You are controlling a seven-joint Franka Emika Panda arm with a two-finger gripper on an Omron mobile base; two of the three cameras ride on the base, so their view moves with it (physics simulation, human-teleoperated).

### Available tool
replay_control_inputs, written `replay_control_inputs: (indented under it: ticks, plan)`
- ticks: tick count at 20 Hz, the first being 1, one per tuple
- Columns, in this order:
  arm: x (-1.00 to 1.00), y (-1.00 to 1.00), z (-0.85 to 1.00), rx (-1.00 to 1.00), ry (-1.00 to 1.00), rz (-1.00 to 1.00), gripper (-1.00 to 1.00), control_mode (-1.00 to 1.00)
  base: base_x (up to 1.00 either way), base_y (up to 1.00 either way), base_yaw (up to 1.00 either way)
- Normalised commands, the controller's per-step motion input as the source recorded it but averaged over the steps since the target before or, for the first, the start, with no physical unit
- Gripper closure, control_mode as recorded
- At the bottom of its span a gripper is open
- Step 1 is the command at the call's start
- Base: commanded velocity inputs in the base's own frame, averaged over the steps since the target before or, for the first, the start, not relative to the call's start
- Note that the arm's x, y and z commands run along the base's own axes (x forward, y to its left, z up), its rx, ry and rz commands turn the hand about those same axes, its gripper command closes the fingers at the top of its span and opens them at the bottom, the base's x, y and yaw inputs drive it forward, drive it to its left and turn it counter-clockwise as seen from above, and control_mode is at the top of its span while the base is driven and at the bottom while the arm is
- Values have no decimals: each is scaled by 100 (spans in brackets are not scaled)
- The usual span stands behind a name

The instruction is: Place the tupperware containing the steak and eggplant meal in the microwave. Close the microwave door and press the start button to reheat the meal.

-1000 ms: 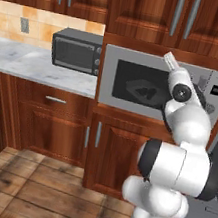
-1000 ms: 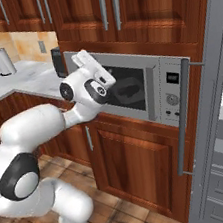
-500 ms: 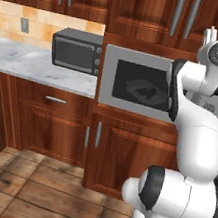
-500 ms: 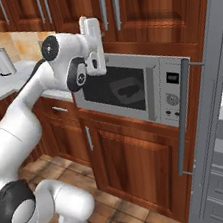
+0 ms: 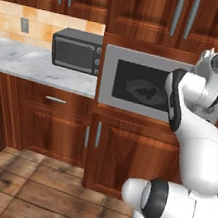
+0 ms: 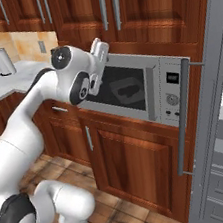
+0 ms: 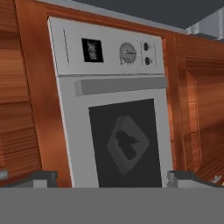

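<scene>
1. Behind the closed microwave door (image 5: 144,86), the tupperware (image 7: 127,143) sits inside the microwave (image 6: 145,87), two dark lumps in it.
2. Gripper (image 6: 99,49) raised at microwave's upper corner; fingers' spread: wide.
3. Countertop oven (image 5: 76,50) sits on counter (image 5: 32,64) just beside.

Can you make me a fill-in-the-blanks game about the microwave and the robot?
1. The microwave door is ___.
2. The tupperware sits ___ the microwave.
3. The round dial is below the small black ___.
4. The smaller dark oven stands on the ___.

Missing words: shut; inside; display; counter
</scene>
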Motion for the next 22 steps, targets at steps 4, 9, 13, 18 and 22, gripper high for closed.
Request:
replay_control_inputs:
  ticks: [4, 9, 13, 18, 22]
  plan:
    - [-19, -2, -71, 4, -12, 0, -100, -100, 0, 0, 0]
    - [-7, -4, -70, 0, -15, 0, -100, -100, 0, 0, 0]
    - [-1, -42, -16, 0, -2, 0, -100, -100, 0, 0, 0]
    - [-5, -60, 0, 4, 0, 0, -100, -100, 0, 0, 0]
    - [-3, -52, 0, 11, 0, 0, -100, -100, 0, 0, 0]
